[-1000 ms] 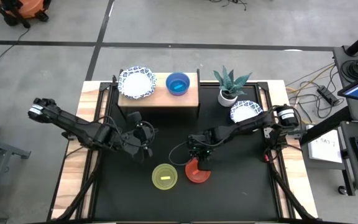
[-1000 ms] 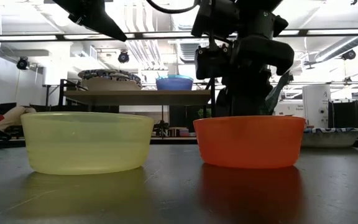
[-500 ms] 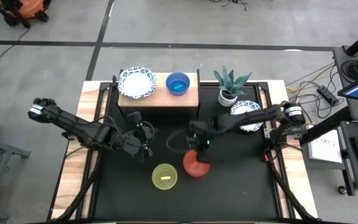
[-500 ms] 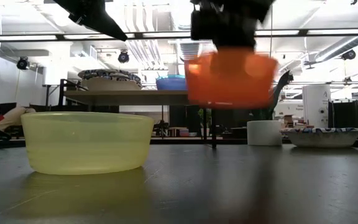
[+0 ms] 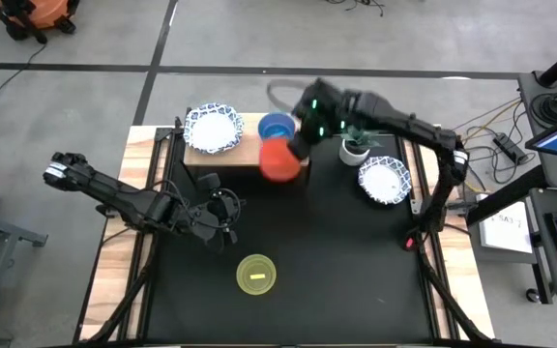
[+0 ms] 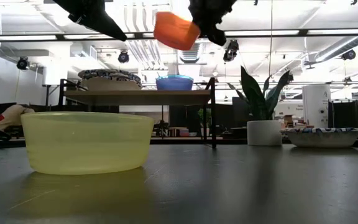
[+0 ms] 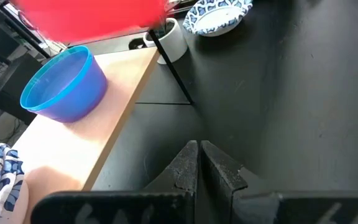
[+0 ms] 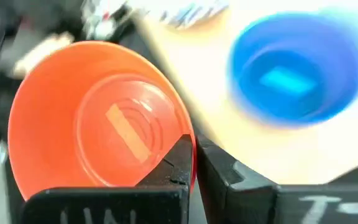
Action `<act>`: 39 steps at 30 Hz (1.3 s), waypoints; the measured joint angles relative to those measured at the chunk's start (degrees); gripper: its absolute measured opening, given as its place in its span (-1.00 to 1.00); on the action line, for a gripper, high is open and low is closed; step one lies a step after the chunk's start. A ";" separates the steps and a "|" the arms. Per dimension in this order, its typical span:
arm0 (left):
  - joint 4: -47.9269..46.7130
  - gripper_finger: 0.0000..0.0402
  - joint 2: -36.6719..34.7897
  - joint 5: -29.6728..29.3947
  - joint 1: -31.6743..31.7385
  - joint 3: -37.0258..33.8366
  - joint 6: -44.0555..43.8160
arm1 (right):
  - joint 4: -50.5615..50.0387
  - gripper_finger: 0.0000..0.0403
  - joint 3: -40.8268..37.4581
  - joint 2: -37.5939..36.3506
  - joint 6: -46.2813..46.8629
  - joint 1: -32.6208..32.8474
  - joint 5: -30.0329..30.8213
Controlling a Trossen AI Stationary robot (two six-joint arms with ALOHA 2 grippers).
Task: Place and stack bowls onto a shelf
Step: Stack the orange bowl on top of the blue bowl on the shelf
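Two arms work over the black table [image 5: 356, 280], and I count five bowls in all: two white ones with blue patterns, one blue, one red and one yellow. Farthest left, the left gripper [image 5: 222, 218] hangs over the table in front of the shelf [image 5: 293, 155], fingers [image 7: 185, 163] pressed together with nothing between them. On the shelf's left end sits one patterned bowl [image 5: 212, 128], with the blue bowl [image 5: 277, 129] beside it near the right end. The yellow bowl [image 5: 255, 274] rests alone on the table nearer the front. The right gripper [image 8: 194, 163] has its fingers pinched on the rim of the red bowl [image 5: 279, 161], carrying it tilted in the air at the shelf's front edge, just beside the blue bowl. A potted plant [image 5: 357, 133] stands right of the shelf, and the second patterned bowl [image 5: 384, 179] lies on the table just in front of it.
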 joint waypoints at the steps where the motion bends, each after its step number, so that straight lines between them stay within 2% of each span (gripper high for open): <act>1: -0.08 -1.00 0.00 0.00 0.00 0.00 0.01 | -0.09 -0.96 1.70 0.77 -0.03 -1.96 -0.02; 7: -0.10 -1.00 0.00 0.00 0.00 0.00 0.20 | 0.28 -0.96 8.32 6.16 -1.34 -11.13 0.14; 13: -0.15 -1.00 0.00 0.00 0.00 0.00 0.20 | 0.12 -0.96 12.96 12.56 -2.97 -15.04 -0.04; 19: -0.35 -1.00 0.02 0.00 0.00 0.00 0.20 | -0.60 -0.95 17.38 17.38 -3.93 -15.85 -0.09; 24: -0.52 -1.00 0.04 0.01 0.00 0.00 0.20 | -2.50 -0.83 20.68 19.44 -5.83 -15.84 -0.11; 33: -0.50 -1.00 0.07 0.02 0.00 0.00 0.21 | -3.00 -0.50 20.84 18.41 -6.44 -15.84 -0.04; 39: -0.50 -1.00 0.07 0.02 0.02 0.00 0.20 | -2.71 -0.47 20.91 16.32 -8.49 -15.73 1.33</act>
